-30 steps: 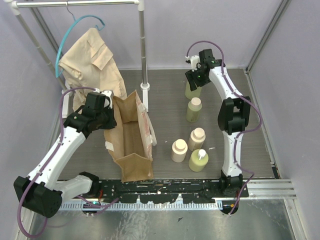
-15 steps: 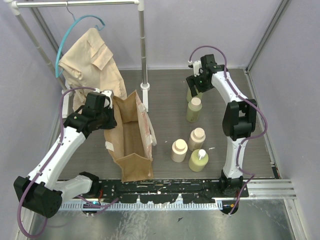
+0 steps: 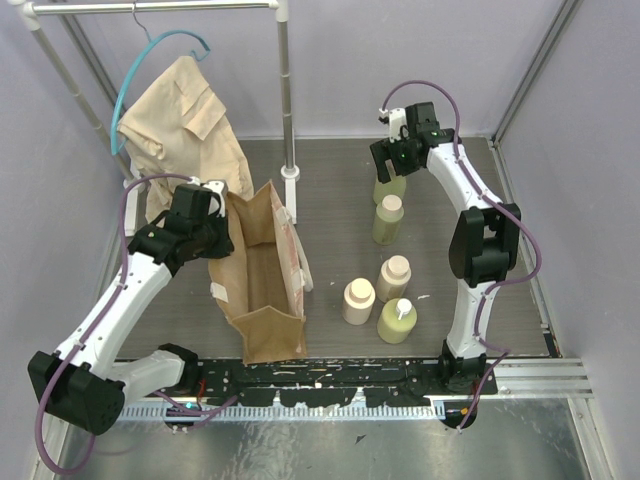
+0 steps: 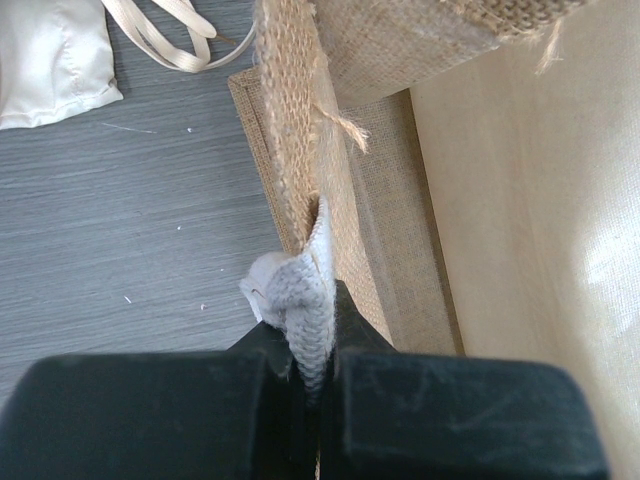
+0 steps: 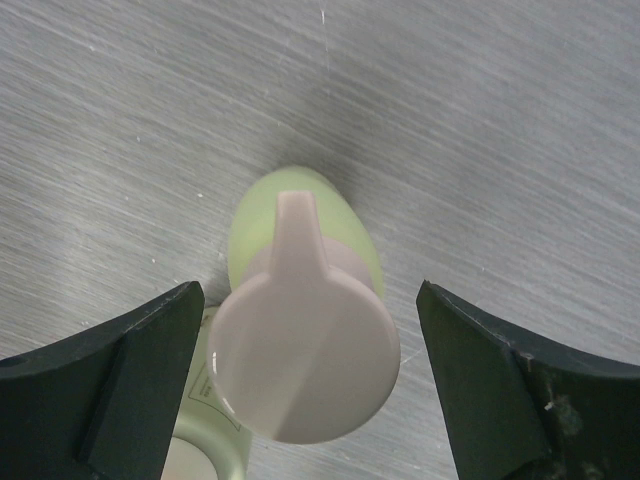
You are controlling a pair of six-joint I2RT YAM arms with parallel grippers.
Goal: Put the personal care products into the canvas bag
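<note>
- Tall tan-brown canvas bag (image 3: 268, 335) stands upright on the grey wood-grain table (image 3: 340, 190), left of centre, with its mouth open to the top.
- The bag's inside, as far as I can see it, is pale lining (image 4: 540, 230).
- My left gripper (image 4: 315, 345) is clamped tight on the bag's left rim, pinching the woven edge and a whitish tag (image 4: 290, 285) between its fingers.
- All five bottles stand on the table to the right of the bag, outside it.
- Far olive-green plastic bottle with cream cap (image 5: 300, 330): my right gripper (image 3: 392, 165) is spread wide over it, with the fingers (image 5: 110, 380) on either side and not touching it.
- A second olive-green bottle (image 3: 388, 220) is just nearer.
- Two beige-peach bottles with wide cream caps (image 3: 394, 278) (image 3: 358, 300) stand close together.
- An olive-green pump-top bottle (image 3: 397, 320) stands nearest, beside the peach pair.
- A beige shirt on a teal hanger (image 3: 180, 115) hangs at the back left.
</note>
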